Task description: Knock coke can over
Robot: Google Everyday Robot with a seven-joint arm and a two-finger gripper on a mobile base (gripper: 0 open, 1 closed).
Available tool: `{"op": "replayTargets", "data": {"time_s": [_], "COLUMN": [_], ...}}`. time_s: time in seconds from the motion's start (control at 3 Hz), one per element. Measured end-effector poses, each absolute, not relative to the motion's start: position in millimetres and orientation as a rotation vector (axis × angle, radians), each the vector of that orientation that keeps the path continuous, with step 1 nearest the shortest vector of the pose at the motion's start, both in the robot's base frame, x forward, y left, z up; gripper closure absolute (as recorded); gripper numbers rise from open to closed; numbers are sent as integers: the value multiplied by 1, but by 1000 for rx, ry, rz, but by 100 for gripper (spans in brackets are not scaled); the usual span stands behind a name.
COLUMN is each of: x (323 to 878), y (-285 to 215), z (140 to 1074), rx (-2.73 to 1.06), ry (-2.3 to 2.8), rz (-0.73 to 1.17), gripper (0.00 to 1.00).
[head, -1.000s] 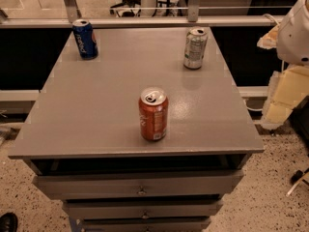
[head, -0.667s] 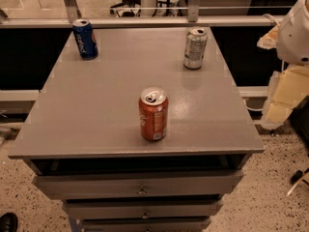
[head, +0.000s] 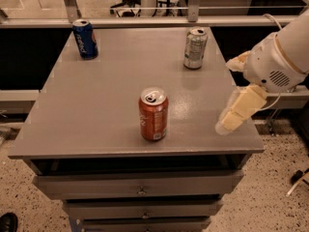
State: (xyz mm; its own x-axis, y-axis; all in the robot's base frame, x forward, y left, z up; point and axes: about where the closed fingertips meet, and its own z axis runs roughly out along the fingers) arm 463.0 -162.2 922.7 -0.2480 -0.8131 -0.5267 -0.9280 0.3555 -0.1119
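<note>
Standing upright near the middle of the table's front edge, the coke can point(head: 153, 114) is well apart from the gripper point(head: 239, 109). The gripper hangs over the right edge near the front right corner, probably set there for a sideways sweep. Its fingers are apart. A blue can point(head: 85, 38) marks the back left corner and a silver-green can point(head: 195, 48) the back right. The grey table point(head: 96, 105) has drawers point(head: 140, 185) below and stands on a speckled floor point(head: 275, 192).
</note>
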Motion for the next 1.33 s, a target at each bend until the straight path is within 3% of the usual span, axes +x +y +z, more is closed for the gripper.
{"op": "replayTargets", "data": {"time_s": [0.67,1.33], "x": [482,490], "y": [-75,-3], "z": [897,888], "rx": [-1375,-1333], "ry": [1905,1688], "rz": [646,813], "gripper": [0,0]}}
